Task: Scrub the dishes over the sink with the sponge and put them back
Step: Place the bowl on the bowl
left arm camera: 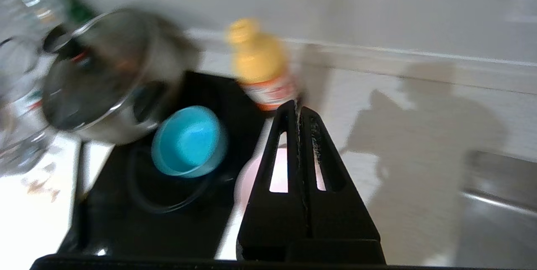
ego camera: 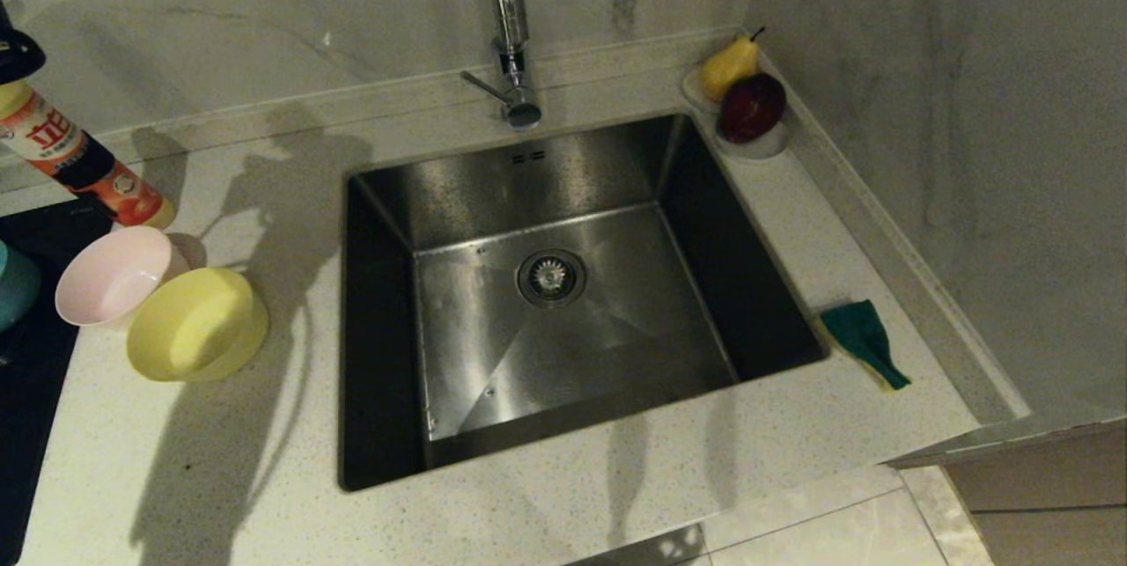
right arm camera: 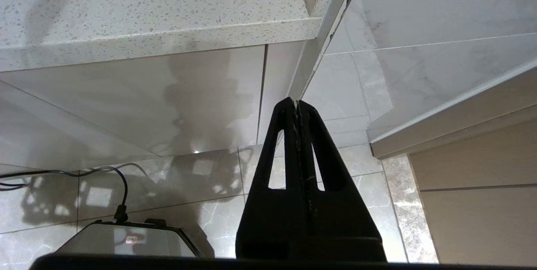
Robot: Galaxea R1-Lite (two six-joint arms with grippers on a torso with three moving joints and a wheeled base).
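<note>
Bowls sit in a cluster at the left of the speckled counter [ego camera: 616, 478]: the pink bowl [ego camera: 114, 274] and the yellow bowl [ego camera: 195, 325] touch each other just left of the sink [ego camera: 581, 319], both standing upright with their openings facing up. The yellow one is the nearer of the two. The blue bowl [left arm camera: 189, 140] rests farther left on a black mat [left arm camera: 126, 219], only its edge showing in the head view. A dish soap bottle [ego camera: 79, 163] with a yellow body and orange label stands just beyond the pink bowl, and a blurred steel pot [left arm camera: 100, 77] sits beside the blue bowl on the mat.

The sink basin holds nothing but its round drain strainer [ego camera: 551, 277], with the chrome tap [ego camera: 511, 38] rising at its far rim. The sponge [ego camera: 863, 339] lies green side up on the counter just right of the sink, near the wall. At the far right corner a white saucer [ego camera: 757, 143] carries a yellow pear [ego camera: 729, 66] and a dark red apple [ego camera: 752, 106].

The left pincer [left arm camera: 298, 106] hangs above the left counter, its tips pressed together and empty, over the pink bowl. The right pincer [right arm camera: 296, 104] is parked low beside the cabinet front, below the counter edge, also pressed together and empty.
</note>
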